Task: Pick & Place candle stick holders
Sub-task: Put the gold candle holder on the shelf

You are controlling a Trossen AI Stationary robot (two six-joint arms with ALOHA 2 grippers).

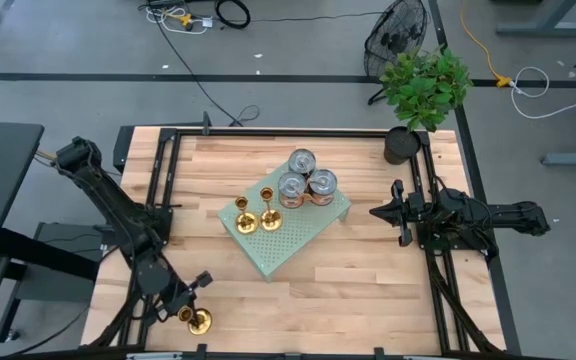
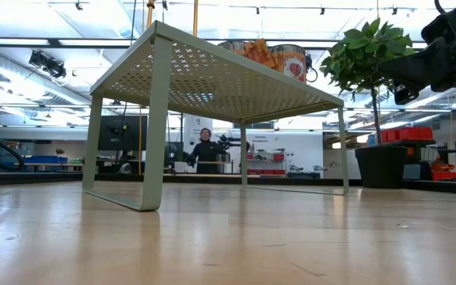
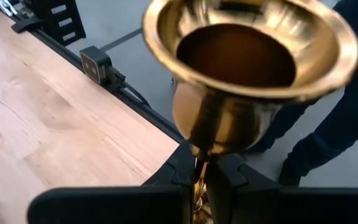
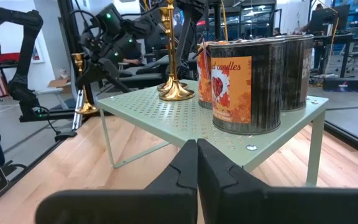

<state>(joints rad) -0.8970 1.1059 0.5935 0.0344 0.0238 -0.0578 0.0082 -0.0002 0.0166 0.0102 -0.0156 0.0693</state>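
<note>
Currently, one shiny brass candle stick holder with flared base, thin stem and cup top (image 1: 199, 320) sits pinched by its stem in the left hand (image 1: 190, 305), near the front left corner of the pale wooden bench (image 1: 368, 280). In the left wrist view the fingers (image 3: 182, 168) press against the narrow stem, cup mouth facing the camera. Two more brass holders (image 1: 255, 215) stand upright on the pale green perforated metal shelf rack (image 1: 298, 240) mid-bench, just beside three silver tin cans with orange labels (image 1: 305, 182).

The right hand (image 1: 388, 211) hovers at the bench's right side, fingers pressed together on nothing, aimed at the rack.

Risks, as judgement: the stem is thin, polished and round, so it may pivot or slip in the pinch during travel. The holder is tall on a small base; set down tilted, or on the rack's holed top, it could topple. Crowding near the two standing holders could knock them into the cans.

Textures: mirror-bright brass; matte powder-coated rack; smooth grained wood. A potted green plant (image 1: 423, 90) stands at the far right corner.
</note>
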